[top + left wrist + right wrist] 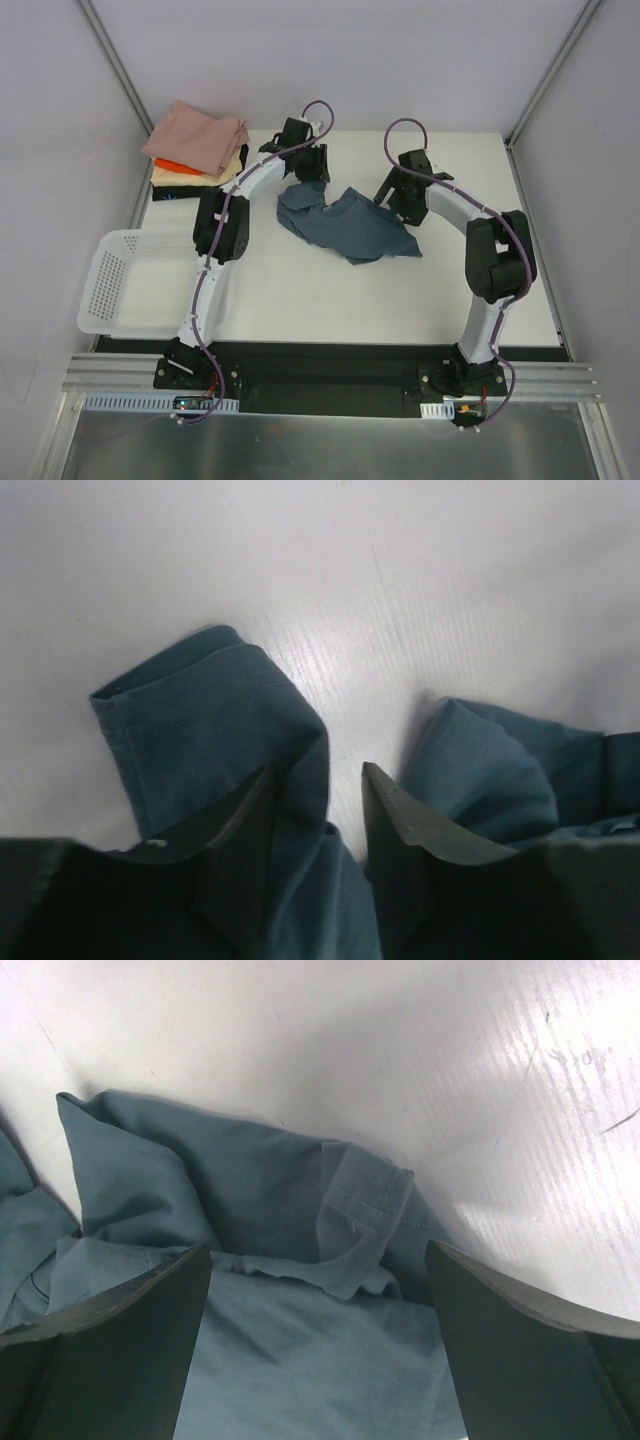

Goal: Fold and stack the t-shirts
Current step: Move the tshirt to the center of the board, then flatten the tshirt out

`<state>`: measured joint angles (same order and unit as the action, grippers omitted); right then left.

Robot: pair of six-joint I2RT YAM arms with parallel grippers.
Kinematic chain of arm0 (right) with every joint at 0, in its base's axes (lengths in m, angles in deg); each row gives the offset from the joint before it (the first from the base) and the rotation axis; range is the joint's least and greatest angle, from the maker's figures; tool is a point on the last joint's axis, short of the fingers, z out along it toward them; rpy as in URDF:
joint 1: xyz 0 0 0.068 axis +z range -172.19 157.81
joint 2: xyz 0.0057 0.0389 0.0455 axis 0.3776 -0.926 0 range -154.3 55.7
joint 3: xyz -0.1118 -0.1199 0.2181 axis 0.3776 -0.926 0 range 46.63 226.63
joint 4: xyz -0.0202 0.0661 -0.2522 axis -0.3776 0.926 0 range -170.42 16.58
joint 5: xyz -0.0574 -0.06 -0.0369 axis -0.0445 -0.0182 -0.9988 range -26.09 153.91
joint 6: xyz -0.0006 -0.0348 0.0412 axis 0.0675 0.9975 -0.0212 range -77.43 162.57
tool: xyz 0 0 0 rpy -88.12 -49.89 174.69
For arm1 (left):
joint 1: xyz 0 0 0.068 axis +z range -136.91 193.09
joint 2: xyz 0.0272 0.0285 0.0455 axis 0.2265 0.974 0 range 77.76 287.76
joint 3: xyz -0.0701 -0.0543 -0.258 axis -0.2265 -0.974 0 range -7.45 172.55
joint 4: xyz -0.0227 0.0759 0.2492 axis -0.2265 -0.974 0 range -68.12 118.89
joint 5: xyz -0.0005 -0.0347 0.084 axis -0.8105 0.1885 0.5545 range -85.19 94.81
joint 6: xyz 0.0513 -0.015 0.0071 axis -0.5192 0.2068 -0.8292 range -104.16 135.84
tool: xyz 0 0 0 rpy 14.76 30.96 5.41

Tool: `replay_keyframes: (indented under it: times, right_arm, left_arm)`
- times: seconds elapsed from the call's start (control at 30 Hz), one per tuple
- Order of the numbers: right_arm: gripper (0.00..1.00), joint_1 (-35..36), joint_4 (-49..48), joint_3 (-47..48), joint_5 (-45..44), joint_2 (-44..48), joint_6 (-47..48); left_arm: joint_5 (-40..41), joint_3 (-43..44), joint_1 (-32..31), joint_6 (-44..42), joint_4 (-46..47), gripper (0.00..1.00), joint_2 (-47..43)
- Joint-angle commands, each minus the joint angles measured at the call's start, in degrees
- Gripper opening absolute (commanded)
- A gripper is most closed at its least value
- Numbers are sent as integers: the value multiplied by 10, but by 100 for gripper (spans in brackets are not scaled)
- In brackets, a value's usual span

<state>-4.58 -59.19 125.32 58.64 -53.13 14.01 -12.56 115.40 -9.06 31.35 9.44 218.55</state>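
Slate-blue t-shirt [350, 228] lies under both down-pointed arms; left pincer [318, 770] narrowly parted, right pincer [318, 1248] wide, both empty.

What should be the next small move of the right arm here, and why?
Probably lower the right gripper and close it on the sleeve hem of the slate-blue t-shirt. The fingers stand wide open over that hem, and the shirt lies crumpled on the table, not yet spread for folding.
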Motion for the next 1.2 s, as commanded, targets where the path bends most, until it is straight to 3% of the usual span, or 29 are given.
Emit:
replay_keyframes:
  times: [0.0,0.13,0.33,0.5,0.6,0.63,0.7,0.73,0.83,0.9,1.17]
  right_arm:
    - [91,4,-19,34,6,-14,-12]
    - [91,5,-19,39,-1,-20,-20]
    - [89,5,-17,46,-6,-31,-37]
    - [81,7,-19,62,-24,-47,-47]
    - [67,9,-15,76,-46,-63,-53]
    - [53,9,-12,83,-51,-66,-55]
    - [38,10,-6,81,-57,-65,-66]
    - [24,11,-4,75,-71,-60,-68]
    - [6,16,-7,61,-91,-35,-56]
    - [1,16,-9,53,-99,-8,-42]
    - [1,16,-15,0,-148,161,41]
  left_arm:
    - [-38,-16,-1,-11,1,31,-6]
    - [-21,-24,-1,-18,-2,0,-15]
    - [5,-53,0,-27,-3,0,-51]
    - [-2,-78,-1,-24,-2,0,-89]
    - [-15,-92,-1,-23,0,0,-110]
    - [-16,-97,-1,-21,2,0,-119]
    - [-10,-115,-1,-18,5,0,-131]
    - [-9,-121,-1,-18,12,0,-144]
    - [-2,-154,-1,-14,26,0,-182]
    - [5,-188,-1,-9,45,0,-207]
    - [23,-374,-1,6,147,0,-436]
